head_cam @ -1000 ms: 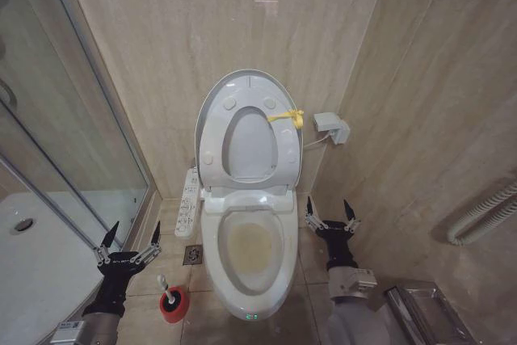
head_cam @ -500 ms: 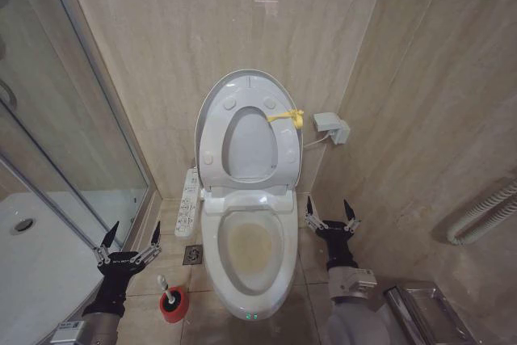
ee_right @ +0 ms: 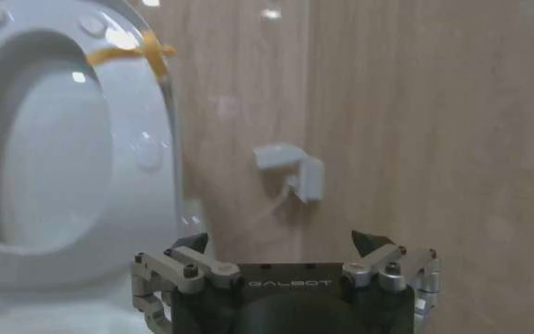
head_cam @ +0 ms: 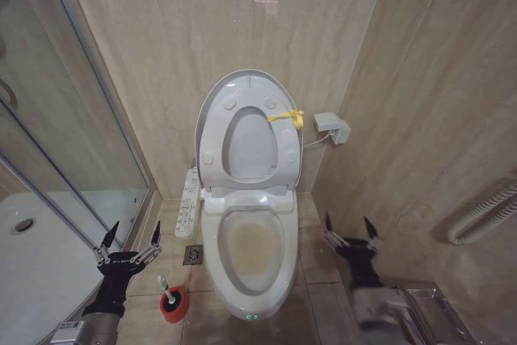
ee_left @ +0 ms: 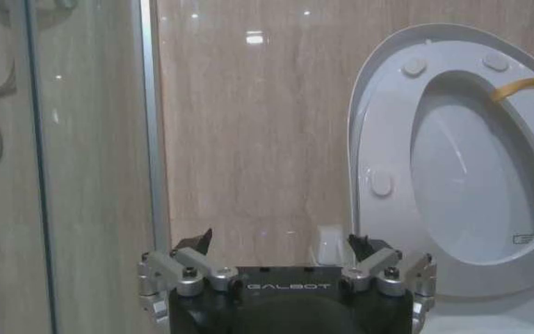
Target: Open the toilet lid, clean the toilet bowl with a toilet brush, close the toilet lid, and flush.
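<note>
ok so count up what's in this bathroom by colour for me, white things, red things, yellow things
White: 4 — toilet lid, toilet bowl, control panel, wall box
Red: 1 — toilet brush holder base
Yellow: 1 — tag on the lid rim
Total: 6

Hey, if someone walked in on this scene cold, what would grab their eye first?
Probably the toilet lid, standing raised against the back wall with a yellow tag at its rim, and below it the toilet bowl with its yellowish-brown stained inside. Next, the toilet brush in its red holder on the floor left of the bowl, with the open left gripper just beside it and the open right gripper across the bowl.
</note>
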